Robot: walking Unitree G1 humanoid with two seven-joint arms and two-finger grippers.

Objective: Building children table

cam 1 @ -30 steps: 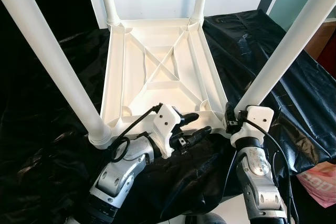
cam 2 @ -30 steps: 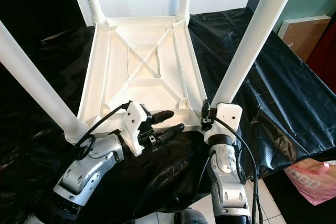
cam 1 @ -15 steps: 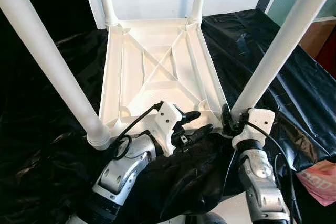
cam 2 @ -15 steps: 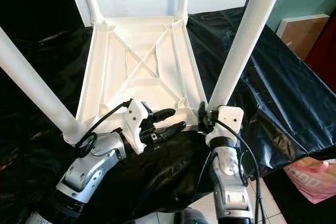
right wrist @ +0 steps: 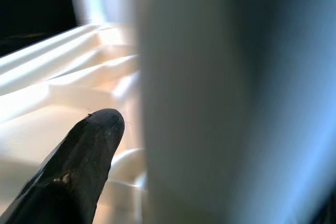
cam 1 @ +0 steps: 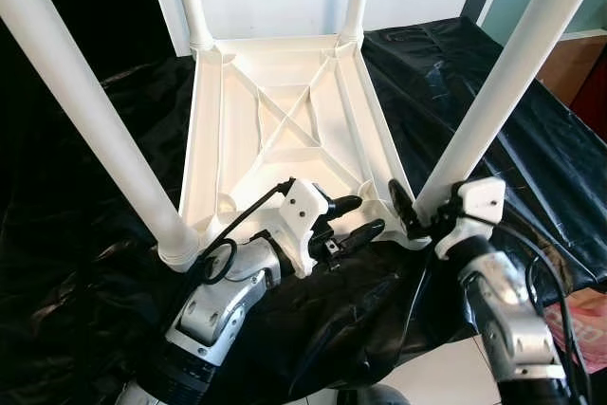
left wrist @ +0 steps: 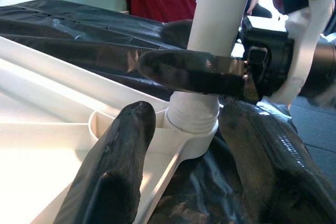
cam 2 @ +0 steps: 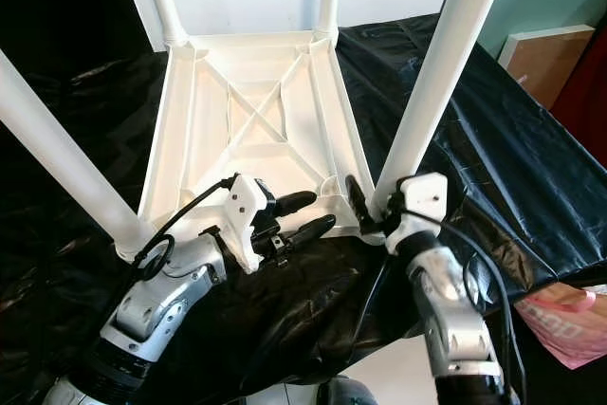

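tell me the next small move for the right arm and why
Probably turn the near right leg a little further into its socket: the right gripper is open around its base, while the left gripper hovers open by the tabletop edge. Whether the leg is fully seated can't be seen.

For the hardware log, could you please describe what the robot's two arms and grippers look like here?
Both arms are silver metal with ribbed, jointed segments and dark gaps at the joints. Each ends in a white angular wrist housing. The left gripper and right gripper each have two long, rounded, glossy black fingers. A black cable loops beside each forearm into the housing.
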